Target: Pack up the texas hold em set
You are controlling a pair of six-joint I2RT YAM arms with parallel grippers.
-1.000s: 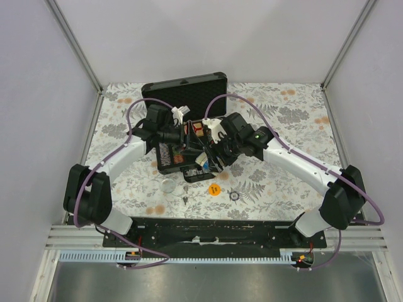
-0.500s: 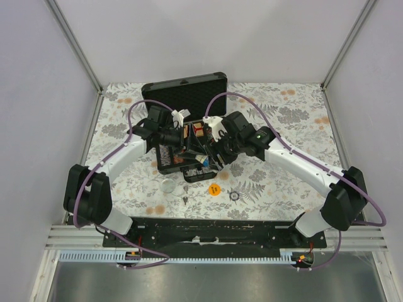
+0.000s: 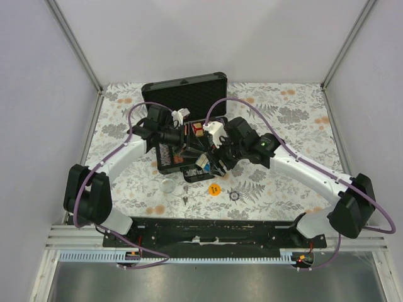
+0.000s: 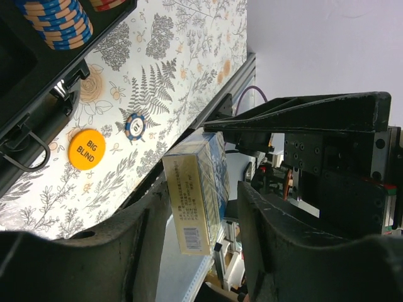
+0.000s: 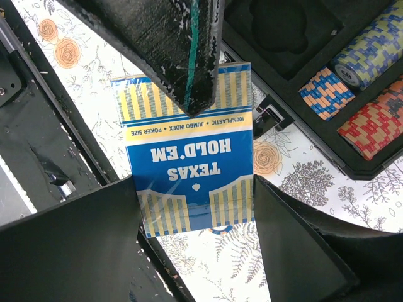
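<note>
A table (image 3: 296, 119) covered in a pale floral-print cloth fills the middle of the top view, and an open black case (image 3: 184, 91) rests on it at upper centre. Just below the case lie a clear round disc (image 3: 167, 185) and a small dark item (image 3: 184, 200) too small to make out. Right of them lie an orange "BIG BLIND" button (image 3: 215, 189) and a blue-and-white round chip (image 3: 234, 195).

Bright even light, soft shadows, blurred near foreground
</note>
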